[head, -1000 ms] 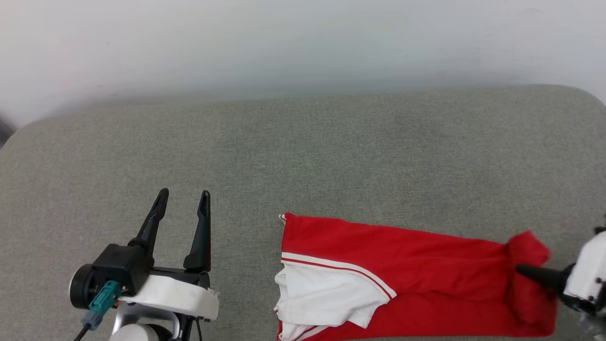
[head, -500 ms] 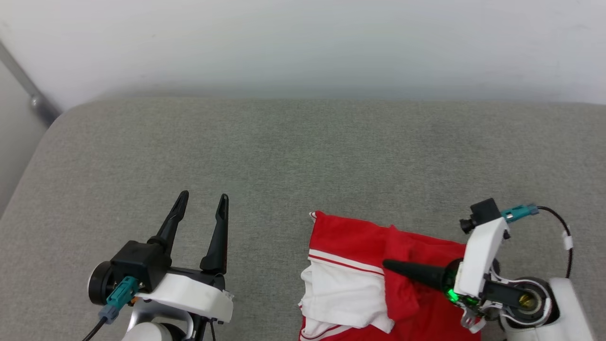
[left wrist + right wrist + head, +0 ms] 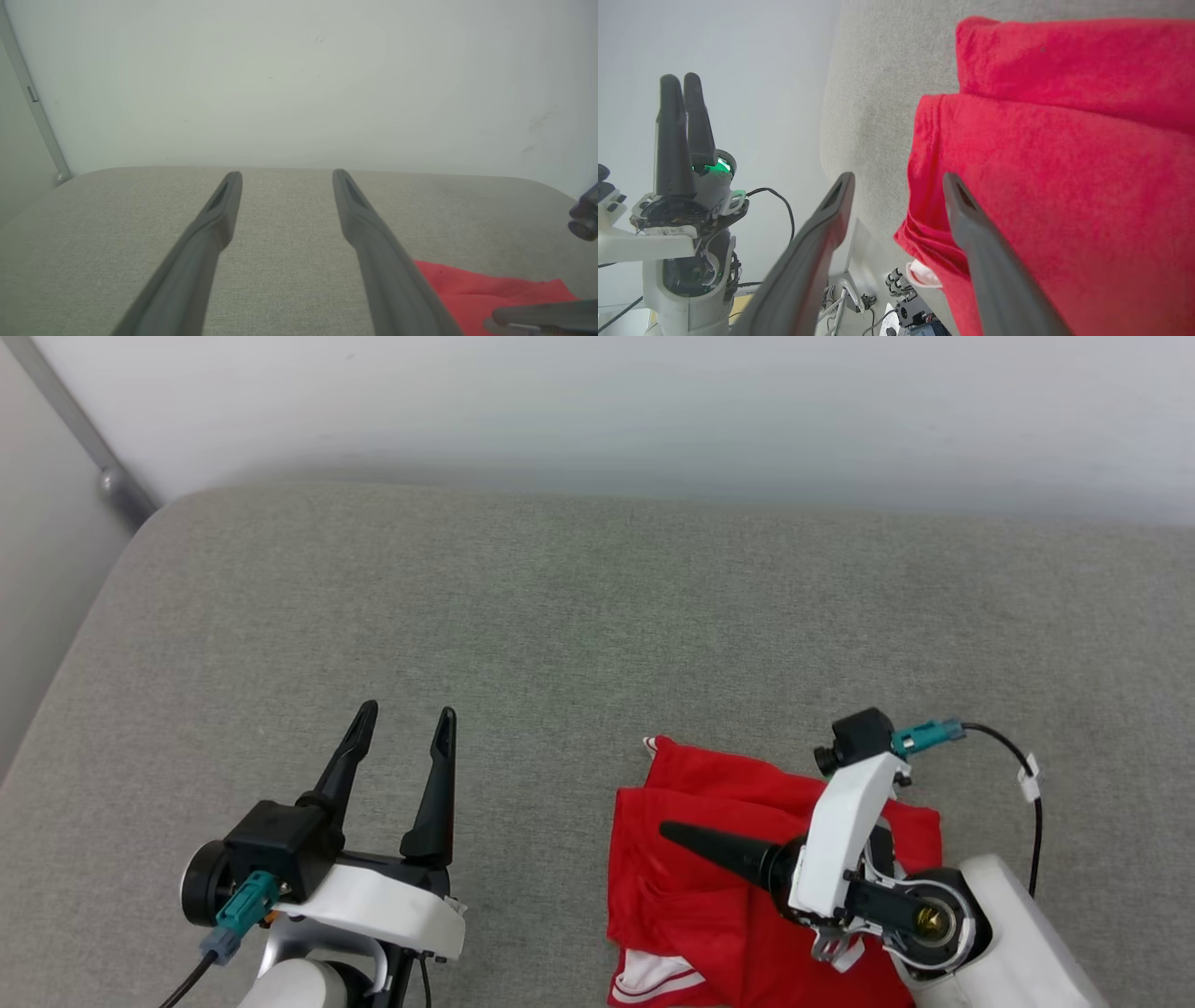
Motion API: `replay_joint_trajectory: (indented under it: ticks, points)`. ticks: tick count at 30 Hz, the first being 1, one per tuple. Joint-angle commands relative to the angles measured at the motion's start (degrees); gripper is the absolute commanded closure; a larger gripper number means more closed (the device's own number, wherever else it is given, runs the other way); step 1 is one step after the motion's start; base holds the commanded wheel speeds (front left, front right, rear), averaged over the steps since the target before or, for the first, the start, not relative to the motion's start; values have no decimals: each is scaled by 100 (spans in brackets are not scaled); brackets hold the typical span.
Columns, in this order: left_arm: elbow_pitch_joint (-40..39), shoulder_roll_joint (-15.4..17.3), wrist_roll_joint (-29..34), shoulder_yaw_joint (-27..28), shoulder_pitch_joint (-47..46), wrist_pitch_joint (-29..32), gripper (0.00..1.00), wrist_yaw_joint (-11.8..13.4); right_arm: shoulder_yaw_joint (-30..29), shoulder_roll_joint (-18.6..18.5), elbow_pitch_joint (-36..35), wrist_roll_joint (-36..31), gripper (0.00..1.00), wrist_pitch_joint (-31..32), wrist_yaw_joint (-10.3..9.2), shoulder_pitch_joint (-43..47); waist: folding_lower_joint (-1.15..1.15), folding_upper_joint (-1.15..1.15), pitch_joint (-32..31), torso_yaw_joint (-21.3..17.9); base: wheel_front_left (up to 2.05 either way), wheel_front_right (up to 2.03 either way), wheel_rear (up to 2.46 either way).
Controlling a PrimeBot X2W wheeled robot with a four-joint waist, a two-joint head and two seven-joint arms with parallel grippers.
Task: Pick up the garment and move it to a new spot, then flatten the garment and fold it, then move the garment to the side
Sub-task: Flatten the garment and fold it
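1. The garment [image 3: 691, 915] lies on the near right part of the grey upholstered cushion [image 3: 560, 616], doubled over on itself so that red layers face up, with a strip of red-and-white trim [image 3: 653, 980] showing at its near edge
2. One red corner sticks out toward the far side of the cushion; the top layer shows soft creases and a folded edge along its left side
3. The right end effector [image 3: 667, 829] reaches across the garment from the right, pointing to the robot's left; in the right wrist view its two dark fingers stand wide apart, one over the red cloth and one over bare grey cushion, with no cloth clamped between them
4. The left end effector [image 3: 408, 714] hangs over bare cushion well to the left of the garment, fingers spread wide and pointing away from the robot, gripping nothing
5. A teal connector [image 3: 924, 737] with a black cable sits on the right wrist, and a like one [image 3: 245, 907] on the left wrist
6. Behind the cushion rises a pale wall [image 3: 597, 411], with a grey metal strip [image 3: 84, 439] slanting down it at the far left
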Motion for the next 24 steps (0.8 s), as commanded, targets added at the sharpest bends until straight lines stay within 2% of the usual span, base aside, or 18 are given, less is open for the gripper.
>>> replay_joint_trajectory:
  ticks: [1, 4, 8, 13, 17, 20, 24]
  points:
    - [20, -2, -20, 7, -71, -31, 0, 0, 67, -123, -104, -51, 0, -100, 0, -118, 0, 0, 9, -38, 0, 0, 0]
    - [50, 14, -18, 15, -73, -38, 0, 19, 334, -423, -522, -250, 0, -526, 0, -220, 0, 0, -22, -125, 0, 0, 0]
    - [85, 43, -30, 44, -32, -45, 0, 63, 547, -1136, -1007, -1174, 0, -1496, 0, -214, 0, 0, -86, -266, 0, 0, 0]
    - [136, 83, -44, 114, 90, -83, 0, 136, 97, -1654, -1079, -2443, 0, -2507, 0, 124, 0, 0, -187, -481, 0, 0, 0]
    - [195, 109, -93, 203, 214, -131, 0, 202, -645, -1722, -1206, -3294, 0, -3145, 0, 561, 0, 0, -293, -645, 0, 0, 0]
    - [246, 132, -128, 272, 335, -152, 0, 264, -1141, -1571, -1447, -3824, 0, -3620, 0, 894, 0, 0, -376, -744, 0, 0, 0]
    - [321, 147, -181, 318, 504, -186, 0, 309, -1429, -1320, -1778, -4200, 0, -4163, -1, 1328, 0, 0, -511, -811, 0, 0, 0]
